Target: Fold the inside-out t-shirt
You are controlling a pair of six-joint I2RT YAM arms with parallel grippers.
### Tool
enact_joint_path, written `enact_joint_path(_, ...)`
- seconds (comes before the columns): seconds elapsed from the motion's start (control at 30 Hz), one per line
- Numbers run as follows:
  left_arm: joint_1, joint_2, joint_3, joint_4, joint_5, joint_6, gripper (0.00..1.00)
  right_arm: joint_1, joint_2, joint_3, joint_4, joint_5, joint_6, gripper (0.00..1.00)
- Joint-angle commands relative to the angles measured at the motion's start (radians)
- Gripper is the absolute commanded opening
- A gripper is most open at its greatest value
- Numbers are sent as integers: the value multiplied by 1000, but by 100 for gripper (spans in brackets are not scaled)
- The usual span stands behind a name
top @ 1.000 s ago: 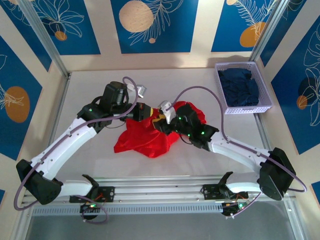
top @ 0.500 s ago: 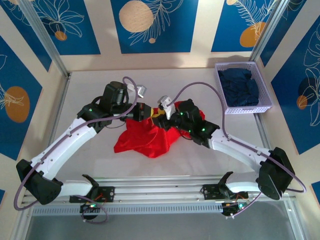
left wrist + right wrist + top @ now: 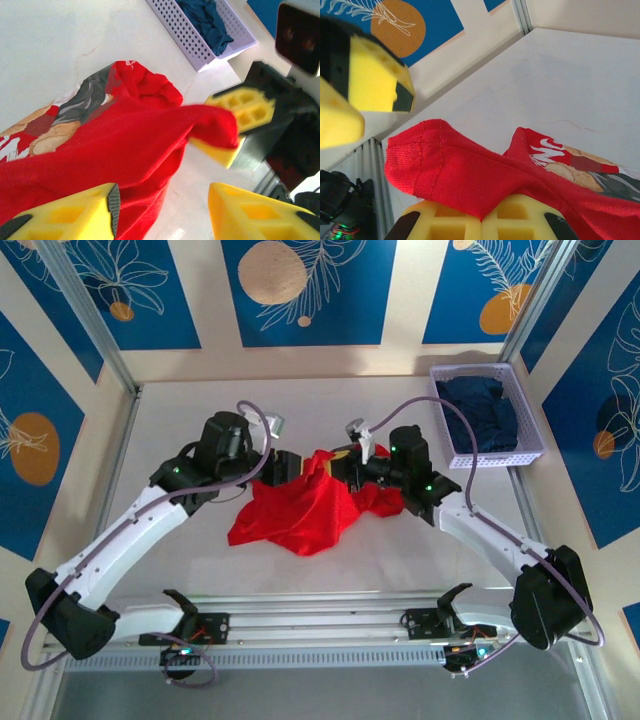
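White table (image 3: 180,410) spreads under walls of blue panels with orange circles and pale leaf outlines. At the left, the left arm reaches inward to the table's middle, where the left gripper (image 3: 292,465) hangs just beside a raised peak of the t-shirt (image 3: 295,515). In the left wrist view its yellow fingers (image 3: 65,217) stand apart, with a fold of red cloth hanging loose between them, close to one finger and not pinched.

Most of the t-shirt lies crumpled on the table between the two arms, one part drawn up off the surface. Its print (image 3: 55,130) shows on the raised, sloping part, on the side facing the back wall.

Right of the peak, the right gripper (image 3: 338,465) has its pads (image 3: 520,215) pressed together on a bunched fold of the red cloth, holding it up.

At the far right a lavender basket (image 3: 525,455) sits well apart from the t-shirt, a navy garment (image 3: 480,410) heaped inside it.
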Motion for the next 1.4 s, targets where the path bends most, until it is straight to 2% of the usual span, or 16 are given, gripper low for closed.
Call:
enact_joint_path(0.0, -10, -12, -86, 87, 15, 93, 54, -27, -19, 4, 44, -136, 96, 0)
enact_joint_path(0.07, -15, 6, -118, 122, 37, 127, 56, -44, -16, 10, 42, -159, 111, 0)
enact_joint_path(0.23, -18, 99, -103, 134, -13, 189, 57, -76, -11, 13, 33, -197, 114, 0)
enact_joint_path(0.47, -18, 224, -45, 204, 91, 195, 52, -92, -14, 13, 27, -218, 114, 0)
enact_joint_path(0.57, -16, 253, -22, 217, 56, 196, 41, -102, -17, 13, 11, -236, 91, 0)
enact_joint_path(0.6, -14, 260, -15, 227, 45, 195, 34, -106, -19, 8, 7, -252, 77, 0)
enact_joint_path(0.77, -11, 262, 10, 241, 111, 207, 2, -133, -29, -28, 5, -297, 2, 0)
enact_joint_path(0.8, -10, 251, 11, 228, 119, 207, 0, -139, -37, -31, -4, -283, -8, 0)
enact_joint_path(0.87, -9, 210, 11, 187, 133, 189, 0, -148, -53, -35, -23, -221, -21, 0)
enact_joint_path(1.0, -4, 92, -3, 143, 282, 136, 0, -150, -67, -31, -54, -95, -20, 0)
enact_joint_path(1.2, 8, -33, -6, 108, 510, 130, 0, -147, -37, -16, -68, -77, 17, 0)
enact_joint_path(1.3, 25, -48, -16, 104, 552, 138, 0, -146, -29, -7, -69, -96, 29, 0)
enact_joint_path(1.37, 38, -44, -26, 108, 535, 134, 0, -145, -29, -10, -56, -130, 41, 0)
